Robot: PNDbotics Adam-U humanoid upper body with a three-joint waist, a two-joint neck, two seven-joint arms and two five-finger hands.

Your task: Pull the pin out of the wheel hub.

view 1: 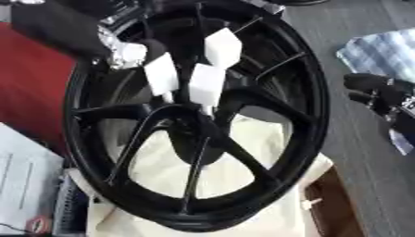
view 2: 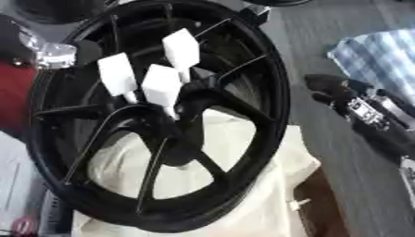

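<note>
The black wheel hub (view 1: 194,115) stands tilted on pale cloth (view 1: 243,217), three white-headed pins (view 2: 162,88) jutting from its centre within reach, while the right robot hand (view 2: 336,90) waits right, fingers open, empty.

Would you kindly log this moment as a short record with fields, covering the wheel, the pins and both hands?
wheel: large black spoked wheel rim, lying on a cream cloth
pins: three white block-topped pins standing at the hub, none pulled out
left hand: black and silver, at the upper left by the rim; fingers not clear
right hand: black hand to the right of the rim, apart from it, holding nothing visible; fingers look open
other: blue checked cloth at the right edge
</note>
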